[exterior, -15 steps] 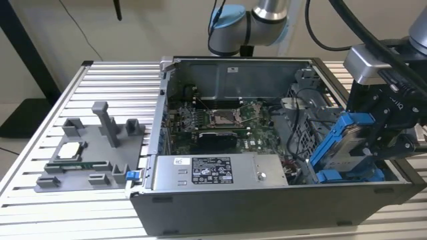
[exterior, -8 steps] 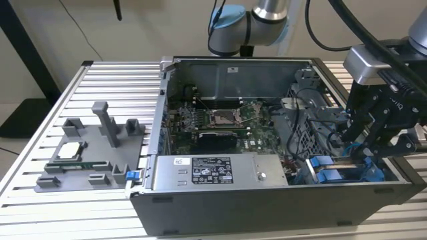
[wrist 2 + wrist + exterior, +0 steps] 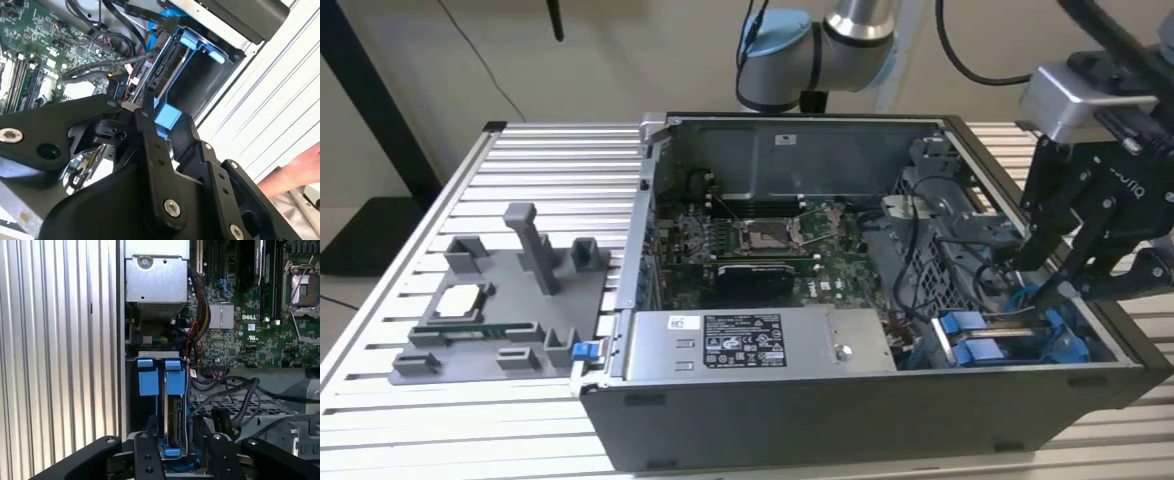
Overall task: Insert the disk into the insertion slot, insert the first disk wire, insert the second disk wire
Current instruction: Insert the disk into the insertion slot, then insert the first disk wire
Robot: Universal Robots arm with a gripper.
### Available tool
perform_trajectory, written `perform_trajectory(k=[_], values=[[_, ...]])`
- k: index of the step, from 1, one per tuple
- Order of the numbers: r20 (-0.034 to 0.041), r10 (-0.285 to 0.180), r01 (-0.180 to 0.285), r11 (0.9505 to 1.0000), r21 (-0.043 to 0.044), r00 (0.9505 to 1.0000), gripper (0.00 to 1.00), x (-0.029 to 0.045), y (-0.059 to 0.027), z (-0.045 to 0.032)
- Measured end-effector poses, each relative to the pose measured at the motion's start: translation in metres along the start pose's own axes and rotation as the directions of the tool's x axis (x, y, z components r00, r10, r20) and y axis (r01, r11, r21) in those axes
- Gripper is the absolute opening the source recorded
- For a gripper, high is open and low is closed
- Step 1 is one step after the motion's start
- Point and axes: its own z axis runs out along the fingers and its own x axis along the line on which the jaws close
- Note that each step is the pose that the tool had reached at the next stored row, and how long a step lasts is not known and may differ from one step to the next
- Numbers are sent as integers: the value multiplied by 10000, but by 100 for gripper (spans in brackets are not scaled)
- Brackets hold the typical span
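On the slatted worktop (image 3: pixel 520 150) the open computer case (image 3: pixel 854 420) holds a grey drive cage (image 3: pixel 1014 335). The disk (image 3: pixel 174 420) stands edgewise inside the insertion slot (image 3: pixel 175 382). The gripper (image 3: pixel 177 445) straddles its blue end; spread, not pinching

Your slatted alu table (image 3: pixel 560 160) carries the open PC case (image 3: pixel 854 420); grey parts fixture (image 3: pixel 507 295) sits just beside it, exterior view's left.

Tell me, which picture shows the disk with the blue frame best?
The first wrist view: the disk stands on edge in the metal cage, its blue frame plain to see. The second wrist view shows it slanted and in shadow. The exterior view shows just a sliver of it.
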Motion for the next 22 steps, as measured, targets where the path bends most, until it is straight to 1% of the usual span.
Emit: perform_trajectory(k=[2,6,8,9,10,12,14,15,17,18,22], values=[[8,5,-5,10000,2,10000,100,-5,11,-50],[12,44,-44,10000,27,10000,100,-30,82,-50],[12,44,-44,10000,37,10000,100,-80,98,-47],[12,43,-43,10000,57,10000,100,-99,102,-46],[14,41,-41,10000,89,10000,100,-122,108,-44],[22,34,-34,9998,189,10000,100,-162,119,-39],[35,8,-9,9995,315,10000,100,-187,121,-32],[39,-13,12,9992,404,10000,100,-195,121,-26],[48,-23,21,9987,509,10000,100,-203,124,-10],[67,-30,26,9984,567,10000,100,-211,127,4],[82,-34,29,9983,579,10000,100,-249,135,21]])
